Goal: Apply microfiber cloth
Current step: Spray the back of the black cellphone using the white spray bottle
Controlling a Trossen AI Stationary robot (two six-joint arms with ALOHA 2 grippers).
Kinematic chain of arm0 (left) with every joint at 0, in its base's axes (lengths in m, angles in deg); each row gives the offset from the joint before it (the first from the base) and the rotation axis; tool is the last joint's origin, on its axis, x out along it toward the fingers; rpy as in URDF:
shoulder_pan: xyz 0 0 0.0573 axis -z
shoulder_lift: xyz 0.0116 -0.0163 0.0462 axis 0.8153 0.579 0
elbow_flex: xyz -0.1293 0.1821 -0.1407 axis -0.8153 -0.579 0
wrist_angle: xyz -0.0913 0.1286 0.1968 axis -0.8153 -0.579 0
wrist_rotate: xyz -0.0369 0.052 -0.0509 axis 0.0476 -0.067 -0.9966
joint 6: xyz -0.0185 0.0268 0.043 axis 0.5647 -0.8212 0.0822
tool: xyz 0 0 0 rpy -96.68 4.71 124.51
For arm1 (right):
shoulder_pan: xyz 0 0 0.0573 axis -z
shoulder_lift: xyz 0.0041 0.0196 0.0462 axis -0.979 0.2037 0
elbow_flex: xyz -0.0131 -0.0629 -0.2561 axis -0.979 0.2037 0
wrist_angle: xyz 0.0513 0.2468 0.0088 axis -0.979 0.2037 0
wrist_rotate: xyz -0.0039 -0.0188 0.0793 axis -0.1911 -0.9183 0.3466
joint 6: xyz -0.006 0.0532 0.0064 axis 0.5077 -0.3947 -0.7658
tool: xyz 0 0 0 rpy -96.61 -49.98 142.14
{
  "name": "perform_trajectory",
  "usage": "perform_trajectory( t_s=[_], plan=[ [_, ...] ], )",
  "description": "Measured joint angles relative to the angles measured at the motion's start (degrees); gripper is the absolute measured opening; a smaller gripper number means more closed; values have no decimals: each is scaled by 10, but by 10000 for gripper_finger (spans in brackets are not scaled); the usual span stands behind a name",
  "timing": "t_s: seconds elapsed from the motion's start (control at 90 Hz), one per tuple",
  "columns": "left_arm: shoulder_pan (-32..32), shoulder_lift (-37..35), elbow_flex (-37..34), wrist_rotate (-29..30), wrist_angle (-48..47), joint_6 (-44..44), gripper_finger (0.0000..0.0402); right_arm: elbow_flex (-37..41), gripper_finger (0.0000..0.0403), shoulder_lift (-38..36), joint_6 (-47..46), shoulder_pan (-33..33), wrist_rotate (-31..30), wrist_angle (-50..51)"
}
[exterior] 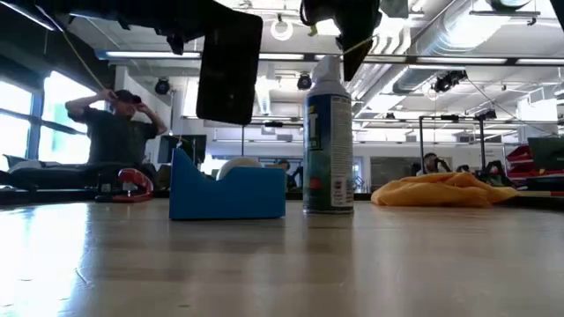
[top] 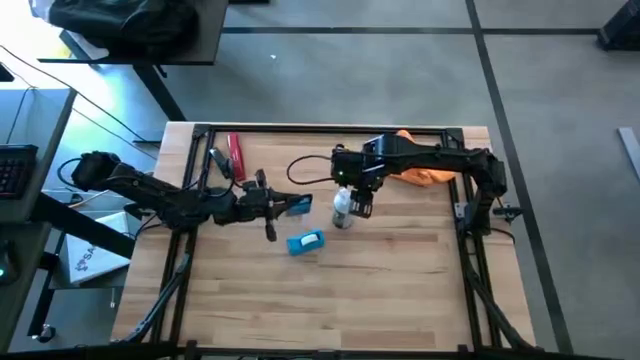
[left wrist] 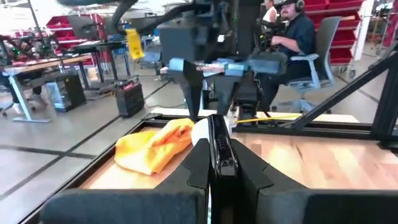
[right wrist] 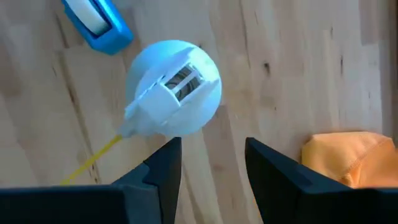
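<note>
The orange microfiber cloth (top: 422, 174) lies crumpled on the table near its far right corner, also in the low view (exterior: 441, 189), and no gripper touches it. My left gripper (top: 285, 205) is at mid-table, shut on a black phone (exterior: 229, 75). My right gripper (right wrist: 211, 162) hangs open, pointing down, just above and beside the white cap of a spray can (right wrist: 174, 87) that stands upright on the table (exterior: 328, 150). A blue tape dispenser (top: 305, 242) sits near the can. My left gripper pinches the phone between its two fingers, which lie against its two flat faces; the phone shows edge-on (left wrist: 221, 146) between them. The fingers come level from the table's left. The phone stands on edge, lifted well clear of the table.
A red tool (top: 235, 152) and a dark item (top: 215, 160) lie at the far left. A metal frame (top: 320, 128) rims the table. Bare wood (top: 400, 290) fills the near half. A person (exterior: 115, 132) sits beyond the table.
</note>
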State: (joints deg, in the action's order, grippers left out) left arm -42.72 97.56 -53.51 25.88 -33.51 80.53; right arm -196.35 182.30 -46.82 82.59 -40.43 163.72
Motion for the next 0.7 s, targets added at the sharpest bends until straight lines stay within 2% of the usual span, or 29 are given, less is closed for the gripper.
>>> perform_trajectory(
  t_s=[0.111,0.356,0.7],
  plan=[
    [0,0,0,0,0,3,12,0,142,0,-20,2,0,2],
    [0,0,0,28,2,11,12,0,142,0,-57,-19,74,-31],
    [0,0,0,31,13,22,12,0,142,0,-79,-43,70,-85]
  ],
)
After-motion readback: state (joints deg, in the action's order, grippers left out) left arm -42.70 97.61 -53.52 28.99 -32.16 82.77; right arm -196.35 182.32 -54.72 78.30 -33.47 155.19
